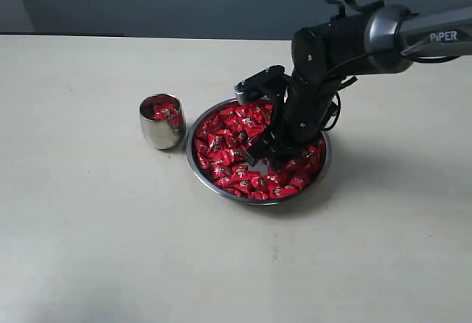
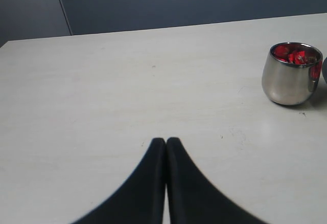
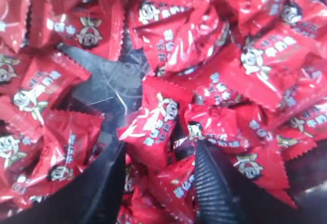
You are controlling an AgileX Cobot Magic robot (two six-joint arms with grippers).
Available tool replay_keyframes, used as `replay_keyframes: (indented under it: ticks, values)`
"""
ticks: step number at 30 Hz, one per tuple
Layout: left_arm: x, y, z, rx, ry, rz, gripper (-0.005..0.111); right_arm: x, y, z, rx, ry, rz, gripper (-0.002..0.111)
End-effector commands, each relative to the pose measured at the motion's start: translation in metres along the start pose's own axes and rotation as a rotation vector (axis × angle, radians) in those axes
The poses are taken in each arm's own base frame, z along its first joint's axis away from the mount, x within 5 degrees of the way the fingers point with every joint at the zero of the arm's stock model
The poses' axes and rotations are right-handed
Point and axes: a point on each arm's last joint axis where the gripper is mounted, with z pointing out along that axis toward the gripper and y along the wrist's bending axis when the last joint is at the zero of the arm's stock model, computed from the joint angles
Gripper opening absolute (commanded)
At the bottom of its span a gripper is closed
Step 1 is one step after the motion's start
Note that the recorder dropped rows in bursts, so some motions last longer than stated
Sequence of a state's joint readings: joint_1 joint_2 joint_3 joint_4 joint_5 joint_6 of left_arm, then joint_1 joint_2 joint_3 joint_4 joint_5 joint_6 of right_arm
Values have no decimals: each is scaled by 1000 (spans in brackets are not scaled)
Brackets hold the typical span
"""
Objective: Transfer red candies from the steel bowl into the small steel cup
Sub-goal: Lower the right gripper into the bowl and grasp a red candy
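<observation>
The steel bowl (image 1: 193, 162) sits mid-table, piled with red candies (image 1: 228, 142). My right gripper (image 1: 259, 152) reaches down into the pile. In the right wrist view it (image 3: 161, 147) is open, its fingers pushed in among the red candies (image 3: 179, 35), with one candy (image 3: 150, 132) lying between them. A patch of bare bowl floor (image 3: 110, 81) shows. The small steel cup (image 1: 162, 125) stands upright just left of the bowl, with a few candies inside. My left gripper (image 2: 166, 140) is shut and empty above bare table, well short of the cup (image 2: 288, 78). It does not show in the exterior view.
The table (image 1: 88, 249) is a pale, plain surface around the bowl and cup. The right arm (image 1: 383, 39) comes in from the upper right, above the bowl's far side. A dark wall (image 2: 179, 1) runs behind the table's far edge.
</observation>
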State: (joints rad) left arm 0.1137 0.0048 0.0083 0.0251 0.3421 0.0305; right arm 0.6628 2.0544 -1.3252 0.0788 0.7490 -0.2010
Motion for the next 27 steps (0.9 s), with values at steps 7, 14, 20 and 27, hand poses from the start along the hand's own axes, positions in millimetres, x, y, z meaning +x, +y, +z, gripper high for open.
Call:
replay_keyframes:
  ticks: [7, 14, 20, 27]
  values:
    - [-3, 0, -1, 4, -20, 2, 0, -5, 5, 2, -45, -54, 51, 43]
    - [-3, 0, -1, 4, -20, 2, 0, -7, 6, 9, -61, -69, 78, 43]
    - [-3, 0, -1, 4, -20, 2, 0, -7, 4, 17, -51, -66, 72, 31]
    - [-3, 0, -1, 4, -20, 2, 0, -8, 4, 11, -46, -88, 69, -1]
